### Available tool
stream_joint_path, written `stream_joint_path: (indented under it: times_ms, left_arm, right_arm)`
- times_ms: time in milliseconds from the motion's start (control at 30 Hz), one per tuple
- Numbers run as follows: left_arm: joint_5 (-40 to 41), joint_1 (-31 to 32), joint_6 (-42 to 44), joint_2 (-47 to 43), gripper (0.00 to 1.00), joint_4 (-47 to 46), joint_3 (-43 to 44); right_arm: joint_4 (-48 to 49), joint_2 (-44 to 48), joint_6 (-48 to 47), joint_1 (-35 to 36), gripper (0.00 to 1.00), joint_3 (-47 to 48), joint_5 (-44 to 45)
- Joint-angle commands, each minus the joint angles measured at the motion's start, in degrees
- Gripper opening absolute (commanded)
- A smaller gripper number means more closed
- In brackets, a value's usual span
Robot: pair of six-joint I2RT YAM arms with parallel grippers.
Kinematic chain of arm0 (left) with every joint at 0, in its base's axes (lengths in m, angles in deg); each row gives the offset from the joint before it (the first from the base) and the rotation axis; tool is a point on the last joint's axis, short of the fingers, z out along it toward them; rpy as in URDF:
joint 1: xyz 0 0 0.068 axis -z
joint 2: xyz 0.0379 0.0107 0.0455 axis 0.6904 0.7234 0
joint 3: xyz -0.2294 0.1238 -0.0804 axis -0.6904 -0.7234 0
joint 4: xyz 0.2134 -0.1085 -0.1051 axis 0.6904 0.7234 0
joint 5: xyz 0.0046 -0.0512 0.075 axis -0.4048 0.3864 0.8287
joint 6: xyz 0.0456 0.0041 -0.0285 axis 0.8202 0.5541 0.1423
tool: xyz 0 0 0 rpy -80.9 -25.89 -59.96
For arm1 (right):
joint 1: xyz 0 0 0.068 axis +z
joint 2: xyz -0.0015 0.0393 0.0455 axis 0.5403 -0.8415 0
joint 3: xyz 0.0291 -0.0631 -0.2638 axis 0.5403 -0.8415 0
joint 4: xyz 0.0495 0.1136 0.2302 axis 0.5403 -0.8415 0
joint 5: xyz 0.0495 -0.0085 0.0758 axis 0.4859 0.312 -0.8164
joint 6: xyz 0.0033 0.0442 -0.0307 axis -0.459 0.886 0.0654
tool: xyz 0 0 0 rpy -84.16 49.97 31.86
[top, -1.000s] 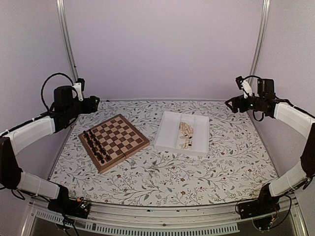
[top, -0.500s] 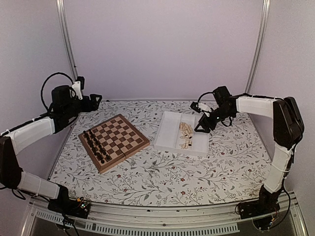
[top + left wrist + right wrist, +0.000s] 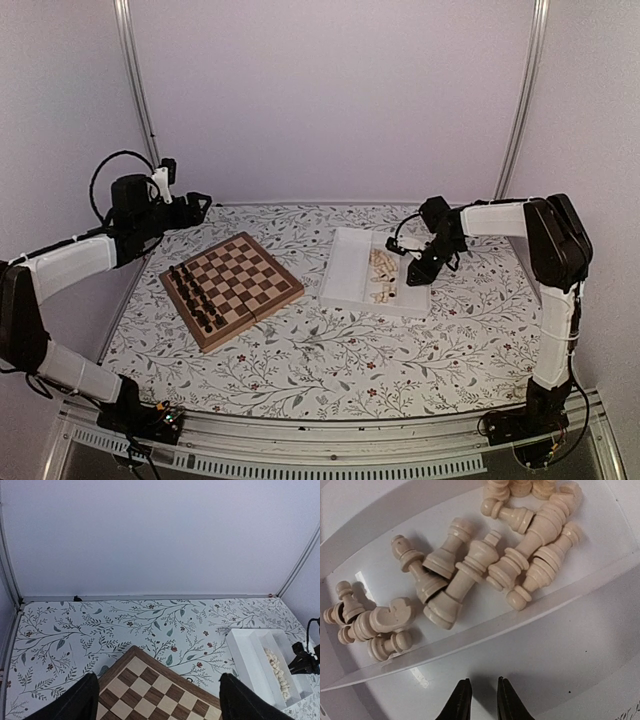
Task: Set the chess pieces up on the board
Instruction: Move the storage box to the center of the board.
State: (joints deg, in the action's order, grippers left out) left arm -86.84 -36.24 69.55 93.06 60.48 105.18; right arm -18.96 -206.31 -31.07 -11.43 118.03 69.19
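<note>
Worktop (image 3: 330, 350) has a floral cover, and both arm bases sit at the near edge.

Board (image 3: 232, 288) is left of centre, lying flat and turned at an angle. Dark pieces (image 3: 195, 297) stand in two rows along its near-left side.

White tray (image 3: 345, 262) is right of the board, close to it but not touching. The cream chess pieces (image 3: 485, 570) are all in one long compartment of the tray. They lie on their sides in a loose heap, many touching or overlapping. A knight and a couple of pawns are bunched at one end.

Right end effector (image 3: 479, 702) is down over the tray, in the bare compartment next to the pieces, with a divider ridge between it and the heap. Its fingers (image 3: 460, 702) are nearly closed with only a slim gap, and nothing is in that gap. It touches no piece. The right arm reaches in from the right side of the worktop.

Left end effector (image 3: 157, 705) is farther back on the left, held above the worktop by the board's far-left corner. It is spread wide and empty. Its wrist view looks across the board's far corner to the tray.

A plain pale wall (image 3: 330, 100) stands behind, with metal posts at the back corners.
</note>
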Motion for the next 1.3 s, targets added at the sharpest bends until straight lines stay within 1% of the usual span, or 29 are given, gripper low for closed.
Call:
stream_joint_path:
  times_ms: [0, 133, 200, 400, 500, 567, 667, 800, 900, 933, 1100, 1267]
  left_arm:
    - [3.08, -0.91, -2.97, 5.91, 0.84, 6.03, 6.40]
    - [4.40, -1.00, -4.97, 13.97, 0.84, 14.06, 15.77]
    - [4.66, -1.00, -5.65, 17.83, 0.84, 16.62, 19.65]
    - [5.73, -1.07, -6.06, 31.62, 0.86, 25.81, 34.39]
    - [4.61, -1.51, -6.75, 40.69, 0.87, 33.06, 43.46]
    - [3.57, -1.66, -6.55, 44.55, 0.87, 37.02, 47.89]
    - [2.35, -2.40, -6.93, 48.06, 0.88, 39.24, 51.01]
    - [0.05, -3.94, -7.30, 50.74, 0.91, 40.19, 52.47]
    - [-3.06, -5.02, -7.33, 53.82, 0.92, 42.64, 55.12]
    - [-3.82, -5.20, -7.18, 54.82, 0.92, 43.29, 55.92]
    - [-8.57, -5.16, -6.49, 57.37, 0.91, 43.98, 57.16]
    - [-11.71, -4.62, -6.31, 58.96, 0.92, 45.36, 56.66]
  right_arm:
    - [-1.19, -2.16, 4.57, -1.64, 0.18, 1.20, 7.51]
    - [-1.19, -1.70, 6.90, -4.94, 0.16, 0.33, 7.81]
    - [-1.19, -1.08, 7.48, -6.86, 0.15, -0.78, 7.72]
    - [0.01, 2.24, 6.85, -11.74, 0.14, -5.35, 8.29]
    - [0.85, 3.89, 6.25, -13.26, 0.14, -7.17, 9.63]
    - [1.34, 4.65, 6.28, -14.14, 0.14, -8.00, 10.47]
    - [2.35, 5.65, 6.33, -15.64, 0.13, -9.10, 11.26]
    - [3.48, 5.65, 6.75, -17.38, 0.13, -9.47, 12.53]
    - [3.39, 6.03, 6.32, -17.51, 0.14, -9.38, 10.10]
    - [3.30, 6.87, 6.12, -17.50, 0.17, -9.33, 8.69]
    - [3.28, 10.69, 5.90, -17.44, 0.40, -9.10, 5.31]
    - [3.64, 14.99, 5.68, -17.48, 0.52, -9.46, 4.46]
